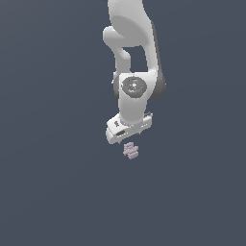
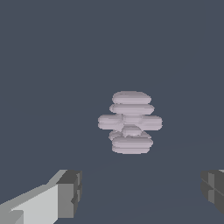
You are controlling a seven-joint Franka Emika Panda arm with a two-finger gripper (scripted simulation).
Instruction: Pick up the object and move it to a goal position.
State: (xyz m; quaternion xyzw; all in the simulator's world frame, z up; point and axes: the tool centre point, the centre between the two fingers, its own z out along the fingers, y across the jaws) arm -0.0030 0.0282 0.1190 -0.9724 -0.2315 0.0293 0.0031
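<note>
Robot arm [image 1: 129,43], white and bulky, reaches down over a plain dark slate floor [image 1: 48,192], wrist bent so its gripper [image 1: 128,129] faces downward. That pose seems chosen for a grasp from above. Just beneath the gripper, not touching it, lies the object [image 1: 130,150], a tiny pale pinkish-lilac lump. In the wrist view the two dark fingertips [image 2: 70,192] stand spread wide, gripping nothing, and the object [image 2: 130,122] sits ahead of the gap between them. It looks like stacked ridged slabs; its long axis seems to run across the ridges, roughly crosswise to the line between the fingertips.
</note>
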